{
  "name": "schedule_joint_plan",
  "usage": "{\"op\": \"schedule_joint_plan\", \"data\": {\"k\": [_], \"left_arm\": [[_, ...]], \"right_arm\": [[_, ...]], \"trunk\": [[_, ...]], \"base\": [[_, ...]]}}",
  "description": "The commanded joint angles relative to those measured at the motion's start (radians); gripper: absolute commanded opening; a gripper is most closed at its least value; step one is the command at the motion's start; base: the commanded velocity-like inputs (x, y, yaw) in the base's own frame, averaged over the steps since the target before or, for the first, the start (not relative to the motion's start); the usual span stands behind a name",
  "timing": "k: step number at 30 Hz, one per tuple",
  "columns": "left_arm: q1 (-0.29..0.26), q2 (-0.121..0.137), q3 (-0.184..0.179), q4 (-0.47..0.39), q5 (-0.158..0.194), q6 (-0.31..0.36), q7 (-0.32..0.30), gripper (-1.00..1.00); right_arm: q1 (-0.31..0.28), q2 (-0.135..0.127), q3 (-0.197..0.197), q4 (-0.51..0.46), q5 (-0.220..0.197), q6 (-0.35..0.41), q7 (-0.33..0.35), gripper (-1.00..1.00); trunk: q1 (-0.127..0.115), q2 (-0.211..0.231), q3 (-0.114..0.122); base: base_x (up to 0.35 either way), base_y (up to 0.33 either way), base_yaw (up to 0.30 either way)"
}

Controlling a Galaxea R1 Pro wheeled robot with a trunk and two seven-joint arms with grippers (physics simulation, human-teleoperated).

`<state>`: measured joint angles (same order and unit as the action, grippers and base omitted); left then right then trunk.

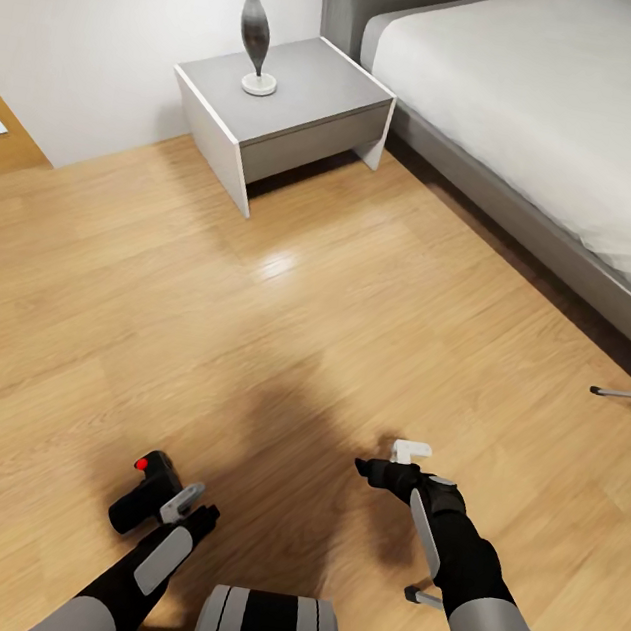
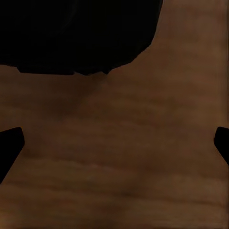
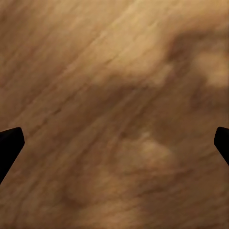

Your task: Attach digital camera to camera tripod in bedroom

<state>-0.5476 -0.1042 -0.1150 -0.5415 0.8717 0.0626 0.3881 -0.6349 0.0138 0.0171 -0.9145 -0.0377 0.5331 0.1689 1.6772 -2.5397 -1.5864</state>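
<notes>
The camera (image 1: 145,492) sits low by the left pincer (image 1: 194,508), red button up, lens toward the floor (image 1: 283,331), and the left wrist view puts a black mass right off that pincer's tips, but its fingers are wide apart, so I judge it open beside the camera, not holding it. The right pincer (image 1: 396,466) hangs above the bare planks with nothing in it; its wrist view shows both finger tips at the far sides with wood grain between, so it is released. The step in hand, as I read it, is the reach: camera not yet grasped, mount yet to come. Of the tripod, a silver leg (image 1: 629,395) with a black foot pokes out by the bed's (image 1: 532,217) near corner, and another silver tube (image 1: 511,628) with a black joint runs behind the right arm; its head is not shown here. The next move calls for bringing the open left pincer onto the camera and closing on it, and only then turning the view and base to the right, finding the head, then bringing the camera down onto it base-first. Room is generous ahead: open floor up to the nightstand (image 1: 285,114) with its lamp (image 1: 256,24) by the wall. Tighter on the right, where the bed frame's long edge closes in and the leg lies in the path, near enough that a wheel or elbow could knock it.
</notes>
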Motion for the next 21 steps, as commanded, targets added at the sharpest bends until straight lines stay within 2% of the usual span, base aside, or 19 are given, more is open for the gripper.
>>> {"op": "schedule_joint_plan", "data": {"k": [1,6,21], "left_arm": [[0.0,0.001,-0.005,-0.001,0.004,-0.003,0.007,1.0],[0.0,0.001,-0.005,0.003,0.004,-0.027,0.003,1.0],[0.0,0.001,-0.005,0.003,0.003,-0.031,0.01,1.0]], "right_arm": [[0.0,0.0,0.0,-0.001,-0.004,0.005,0.001,1.0],[0.0,0.0,0.0,-0.001,-0.004,0.005,0.003,1.0],[0.0,0.0,0.0,-0.001,-0.004,0.005,0.004,1.0]], "trunk": [[0.0,0.0,-0.001],[0.0,0.0,-0.001],[0.0,0.0,-0.001]], "base": [[0.0,0.0,0.0],[0.0,0.0,0.0],[0.0,0.0,0.0]]}}
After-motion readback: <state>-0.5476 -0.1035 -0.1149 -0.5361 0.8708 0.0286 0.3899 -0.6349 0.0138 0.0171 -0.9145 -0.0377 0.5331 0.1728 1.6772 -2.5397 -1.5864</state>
